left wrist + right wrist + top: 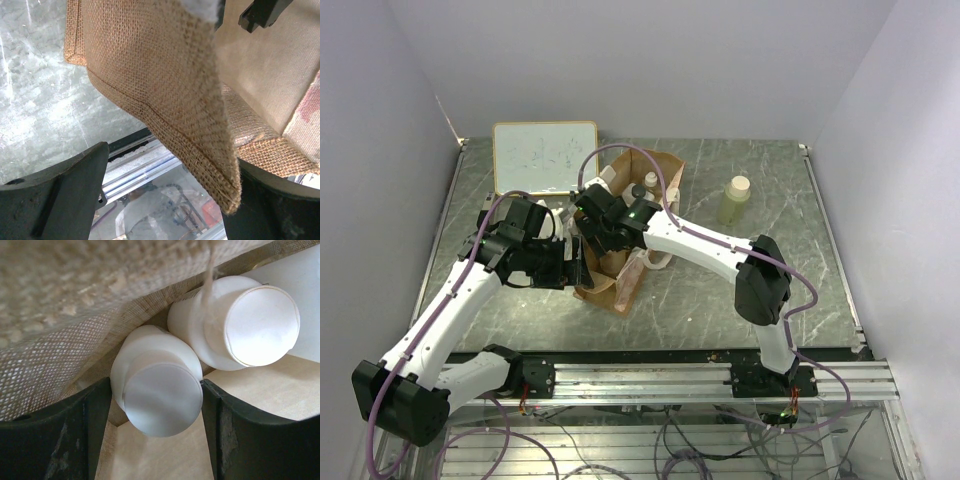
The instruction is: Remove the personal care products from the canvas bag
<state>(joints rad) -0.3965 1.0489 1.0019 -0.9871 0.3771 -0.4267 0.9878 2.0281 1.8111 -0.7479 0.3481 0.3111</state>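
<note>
The left gripper (172,157) stands wide open, with a stitched corner of the canvas bag (165,75) hanging between its fingers; the weave lies close to one finger and well clear of the other, so nothing is clamped. The right gripper (155,384) is inside the bag, its jaws partly open on either side of a white round-capped bottle (160,400). The cap nearly fills the gap, and whether the pads press on it cannot be told. A second round-capped bottle (250,325) lies touching the first, just beyond it under the bag's wall. No label or brand shows on either cap. The bag sits mid-table, its mouth facing up, beside the whiteboard (545,155) at the far left corner, whose faint marks are unreadable. One beige-capped bottle (734,200) stands alone toward the far right corner of the table (739,332), bare surface around it.
</note>
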